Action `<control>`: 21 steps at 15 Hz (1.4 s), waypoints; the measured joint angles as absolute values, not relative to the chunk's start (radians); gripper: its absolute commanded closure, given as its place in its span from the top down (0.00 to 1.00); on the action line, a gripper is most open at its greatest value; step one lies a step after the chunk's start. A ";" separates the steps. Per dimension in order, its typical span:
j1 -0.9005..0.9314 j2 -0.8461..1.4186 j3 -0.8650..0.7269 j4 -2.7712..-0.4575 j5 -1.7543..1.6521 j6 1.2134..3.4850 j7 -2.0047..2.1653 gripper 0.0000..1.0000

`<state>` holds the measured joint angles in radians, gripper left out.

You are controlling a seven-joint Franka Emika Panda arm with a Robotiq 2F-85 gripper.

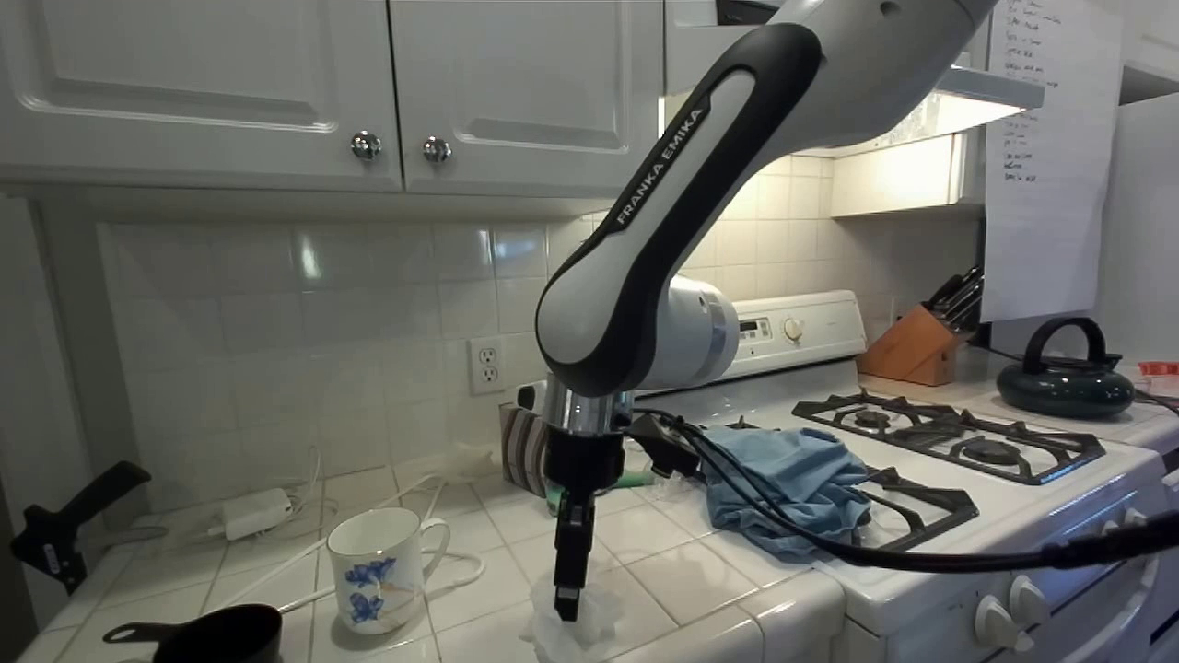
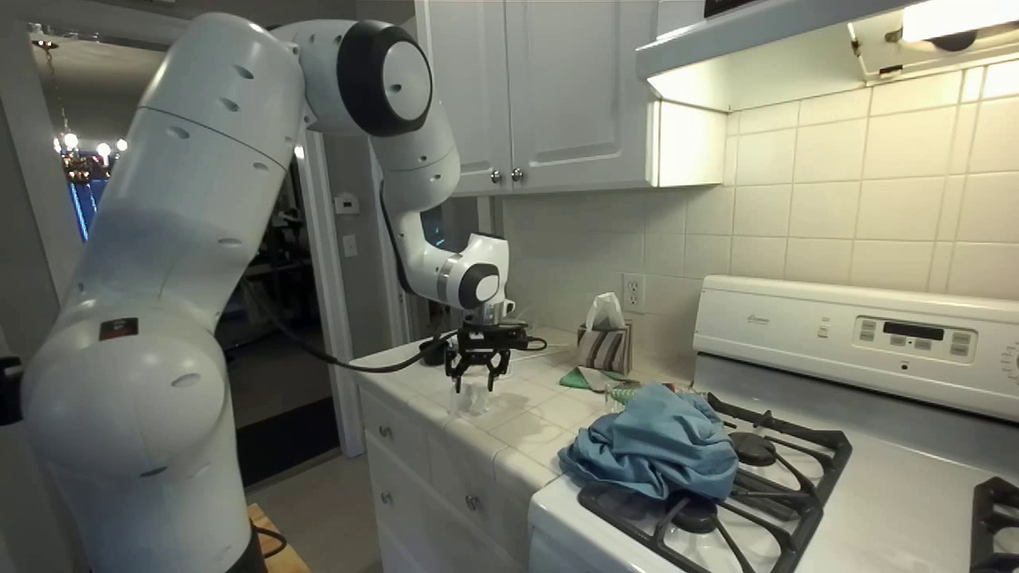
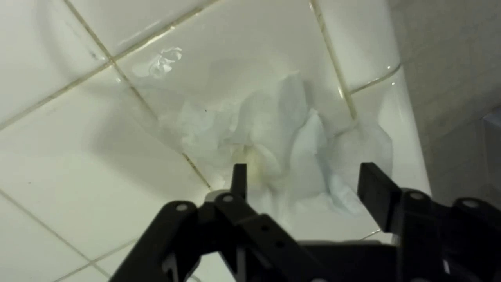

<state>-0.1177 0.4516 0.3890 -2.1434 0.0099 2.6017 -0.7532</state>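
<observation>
White crumpled tissue (image 3: 270, 125) lies close to the front edge of the table (image 2: 521, 430). Pointing down over it, the end effector (image 3: 303, 184) is spread wide; whether its fingertips (image 3: 375, 196) touch the tissue, I cannot tell. A blue-flowered mug (image 1: 376, 575) stands nearer the edge opposite the stove (image 2: 764, 302), a striped tissue box (image 2: 605, 350) near the back edge, and a blue cloth (image 2: 653, 450) bunches by the stove-side edge.
</observation>
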 measured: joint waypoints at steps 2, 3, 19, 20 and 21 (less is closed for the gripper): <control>-0.106 0.452 0.377 -2.143 0.010 2.602 -0.753 0.30; -0.101 0.452 0.372 -2.144 0.010 2.602 -0.753 0.23; -0.009 0.490 0.263 -2.118 0.003 2.587 -0.741 0.00; -0.006 0.494 0.262 -2.112 0.002 2.584 -0.741 0.00; -0.003 0.500 0.262 -2.103 0.001 2.584 -0.742 0.00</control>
